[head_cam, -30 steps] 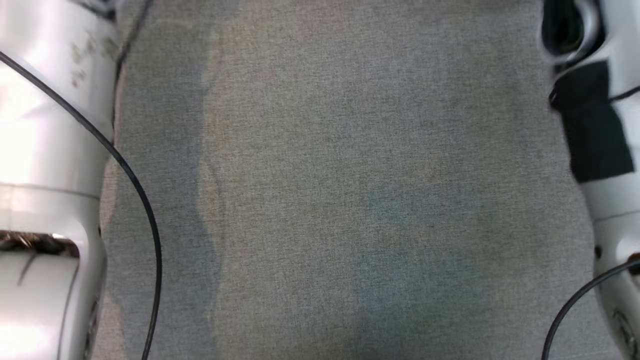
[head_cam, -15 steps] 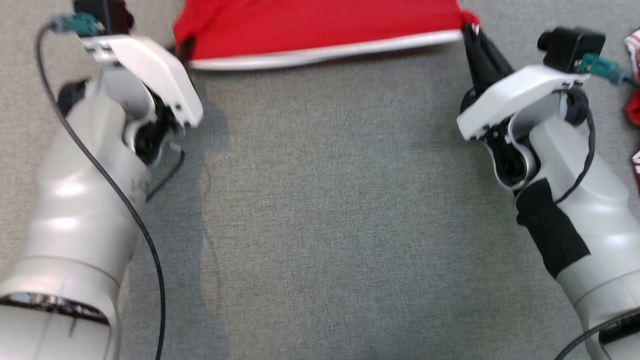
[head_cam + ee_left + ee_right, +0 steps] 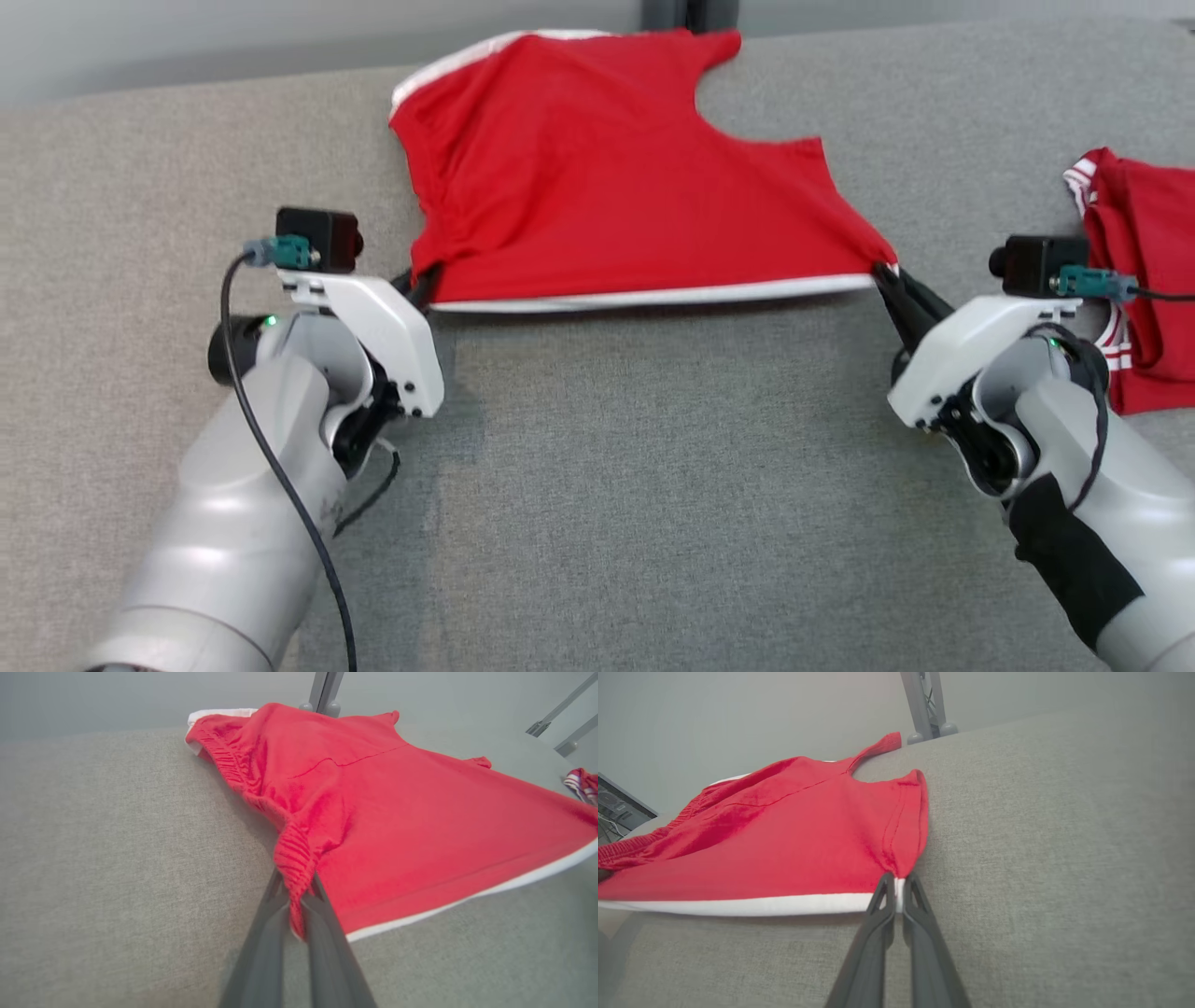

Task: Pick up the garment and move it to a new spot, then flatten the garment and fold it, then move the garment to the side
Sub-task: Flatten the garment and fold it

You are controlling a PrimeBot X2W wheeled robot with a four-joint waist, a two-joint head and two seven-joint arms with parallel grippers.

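A red garment (image 3: 607, 187) with a white band along its near edge lies spread on the grey cloth table (image 3: 653, 485), its far part reaching the table's back edge. My left gripper (image 3: 422, 280) is shut on the gathered near left corner, seen close in the left wrist view (image 3: 296, 891) where the ribbed red cloth (image 3: 397, 821) bunches between the fingers. My right gripper (image 3: 885, 273) is shut on the near right corner, pinching the white band (image 3: 896, 882) of the garment (image 3: 784, 844). The near edge runs taut between both grippers.
A second red garment (image 3: 1139, 271) with red and white striped trim lies folded at the table's right side, close to my right wrist. A grey metal post (image 3: 689, 14) stands behind the table's back edge. Bare grey cloth stretches in front of the garment.
The head camera has tilted up, so the view shifted from bare table and forearms to the whole garment. Both grippers hold the garment's near edge as half a second ago.
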